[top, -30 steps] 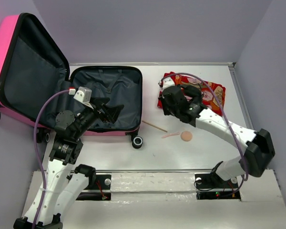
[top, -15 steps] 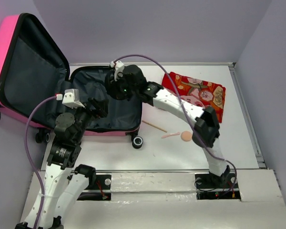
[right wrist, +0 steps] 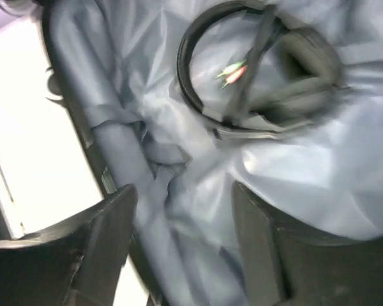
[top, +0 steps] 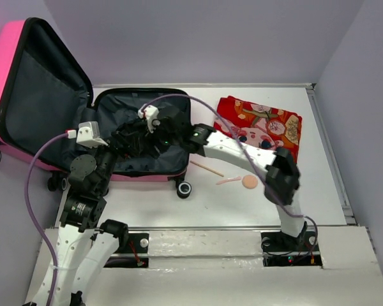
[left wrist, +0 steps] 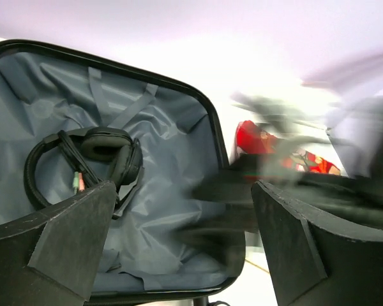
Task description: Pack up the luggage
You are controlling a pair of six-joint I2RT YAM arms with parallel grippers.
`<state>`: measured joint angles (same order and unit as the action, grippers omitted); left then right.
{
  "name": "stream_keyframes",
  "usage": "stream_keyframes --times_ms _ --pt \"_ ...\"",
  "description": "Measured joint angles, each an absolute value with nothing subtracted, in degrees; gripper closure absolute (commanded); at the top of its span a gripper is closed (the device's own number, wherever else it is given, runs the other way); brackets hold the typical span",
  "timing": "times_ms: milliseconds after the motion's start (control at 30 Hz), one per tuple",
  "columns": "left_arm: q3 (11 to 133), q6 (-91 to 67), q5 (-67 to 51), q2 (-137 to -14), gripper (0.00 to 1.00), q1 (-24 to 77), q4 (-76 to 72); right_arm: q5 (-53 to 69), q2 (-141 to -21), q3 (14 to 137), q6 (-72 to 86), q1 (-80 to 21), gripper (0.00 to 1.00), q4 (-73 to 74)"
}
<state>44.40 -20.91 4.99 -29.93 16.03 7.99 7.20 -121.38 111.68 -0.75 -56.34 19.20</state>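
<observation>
Small bright pink luggage (top: 5, 70) lying open at the left of a white counter (top: 255, 210), lid propped upright at the far left, dark grey lining exposed, one black-and-white caster wheel (top: 184, 189) at the near right corner. Flat on the lining of the lower half: black headphones (right wrist: 262, 70) with green and pink plugs. Both arms reaching in over the open case. Left fingers (left wrist: 64, 242) released, spread wide, grasping nothing. Right fingers (right wrist: 96, 248) parted and empty, above the lining near the headphones. Right of the luggage, apart from it: red printed cloth (top: 268, 124). Nearer the front, on bare counter: thin wooden stick (top: 206, 168), small pink spoon-shaped piece (top: 230, 180), round tan disc (top: 249, 182) just beside it.
</observation>
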Motion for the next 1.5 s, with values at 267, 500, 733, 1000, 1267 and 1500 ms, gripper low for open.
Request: stream_keyframes --times_ms 267,500,733,1000,1267,1500 --pt "44.4 -20.9 2.9 -30.1 0.01 16.0 7.8 1.1 -83.0 68.7 3.9 -48.7 0.61 9.2" --pt "44.4 -20.9 1.5 -30.3 0.01 16.0 7.4 -1.5 -81.9 49.2 9.4 -43.8 0.44 13.8" --pt "44.4 -20.9 -0.1 -30.3 0.01 16.0 6.8 -0.2 -88.1 49.9 9.9 -42.4 0.44 13.5" --pt "44.4 -20.9 -0.8 -30.3 0.01 16.0 6.7 -0.2 -98.1 54.8 8.5 -41.7 0.49 10.7" --pt "44.4 -20.9 -1.2 -30.3 0.01 16.0 6.6 -0.9 -99.8 56.2 7.5 -41.5 0.82 9.6" --pt "44.4 -20.9 -1.4 -30.6 0.01 16.0 6.3 -4.6 -99.7 56.2 8.5 -41.5 0.93 9.8"
